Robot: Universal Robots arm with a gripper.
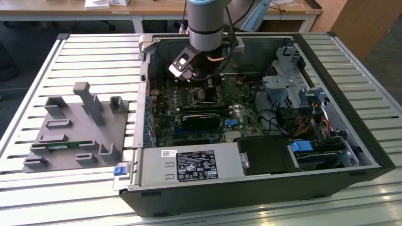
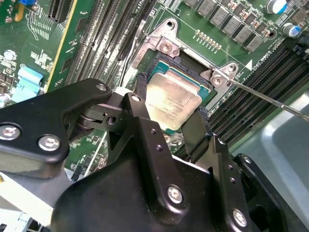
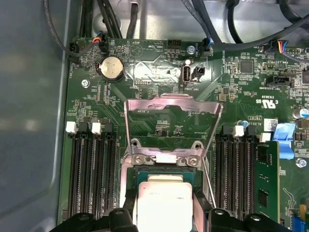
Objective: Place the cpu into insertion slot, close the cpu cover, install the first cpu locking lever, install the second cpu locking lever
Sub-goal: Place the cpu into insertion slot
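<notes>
cpu placing: end effector (image 2: 171, 110) pinches the cpu (image 2: 173, 96) at the insertion slot (image 2: 186, 63), 12 o'clock of the black card (image 1: 201, 120) in the exterior view; seating likely needs squareness.

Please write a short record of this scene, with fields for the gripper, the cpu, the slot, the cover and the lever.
gripper: shut on the cpu, fingers against two opposite edges
cpu: metal top up, level, at the insertion slot
insertion slot: under the cpu; whether the cpu is fully seated cannot be told
cpu cover: raised open, not over the cpu
locking lever: thin rod, free, not latched
computer case: open, arm reaching inside
</notes>
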